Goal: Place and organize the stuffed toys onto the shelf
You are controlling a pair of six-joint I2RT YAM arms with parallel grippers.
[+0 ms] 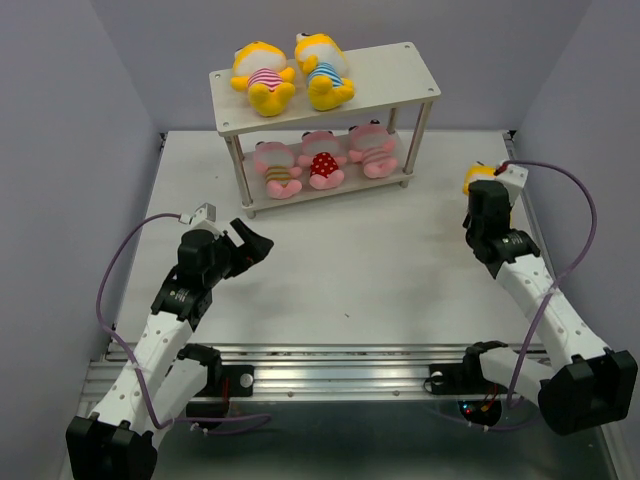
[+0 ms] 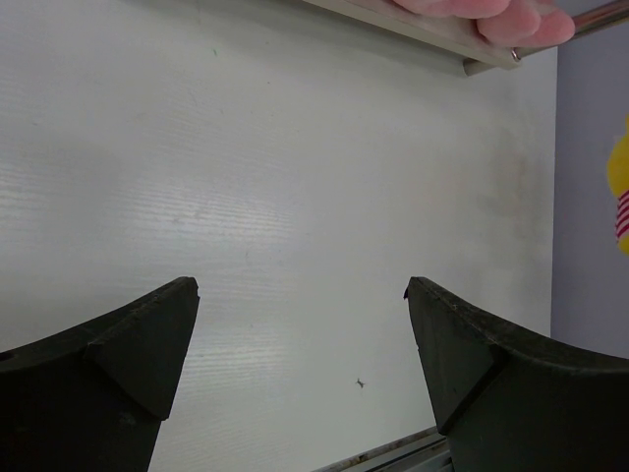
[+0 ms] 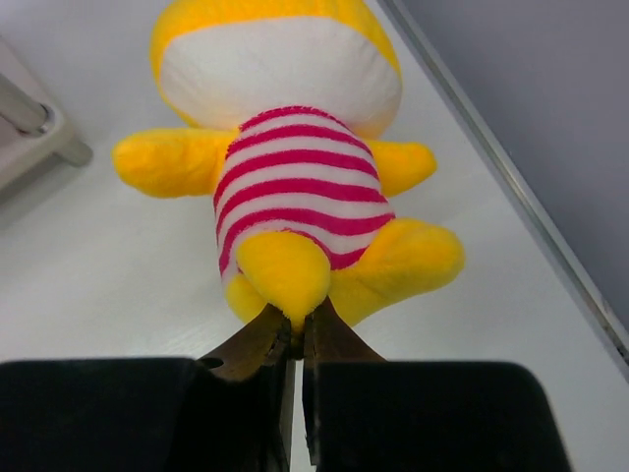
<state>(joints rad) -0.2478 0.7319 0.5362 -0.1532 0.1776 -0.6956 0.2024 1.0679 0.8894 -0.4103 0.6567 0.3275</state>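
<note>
Right tool point(image 3: 295, 323) pinches the last yellow toy point(image 3: 300, 182) at the right edge of the desk point(image 1: 350, 270); five toys lie on the shelf point(image 1: 400, 68).
The right tool is clamped almost fully closed on one foot of the yellow toy, which is held up off the desk, red stripes showing, near the right wall and well apart from the shelf. The left tool point(image 2: 302, 290) hangs wide open over bare desk, holding nothing. The top board carries a pink-striped yellow toy point(image 1: 263, 76) beside a blue-striped yellow toy point(image 1: 325, 70). The lower board holds three pink toys side by side: striped pink toy point(image 1: 278, 167), dotted pink toy point(image 1: 321, 160), right pink toy point(image 1: 372, 150).
</note>
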